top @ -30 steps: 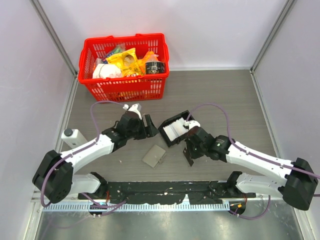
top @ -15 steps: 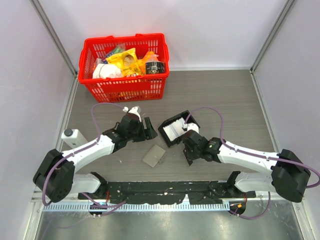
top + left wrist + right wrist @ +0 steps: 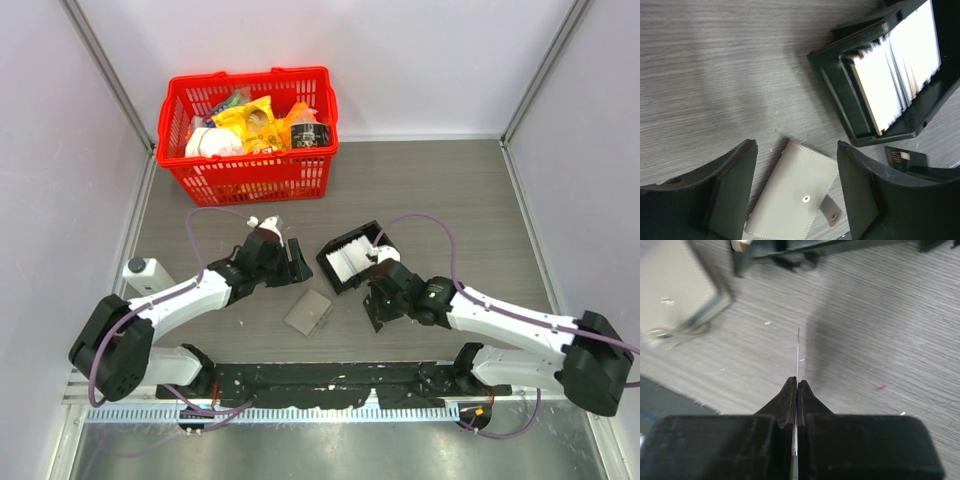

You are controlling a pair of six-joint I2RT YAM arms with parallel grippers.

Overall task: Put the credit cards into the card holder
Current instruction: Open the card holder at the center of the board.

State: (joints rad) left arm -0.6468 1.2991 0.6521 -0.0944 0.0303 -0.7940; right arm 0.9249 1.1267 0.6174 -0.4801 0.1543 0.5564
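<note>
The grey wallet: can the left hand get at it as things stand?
Probably yes: the left hand is open and pointed at the wallet, which lies uncovered with nothing between them.

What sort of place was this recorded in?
Probably a robot test booth: plain pale walls box in a grey table, two robot arms stand at its near edge, and a red basket holds groceries.

**What lies on my table**

My grey wood-grain table (image 3: 440,190) carries four things. A red plastic mesh basket (image 3: 250,180) stands far back at 11 o'clock. A black rectangular open tray (image 3: 328,262) sits near the middle. A flat grey-beige folding card holder (image 3: 308,312) lies at the tray's 7 o'clock, apart from it. A small white box (image 3: 145,272) rests at the 9 o'clock edge.
</note>
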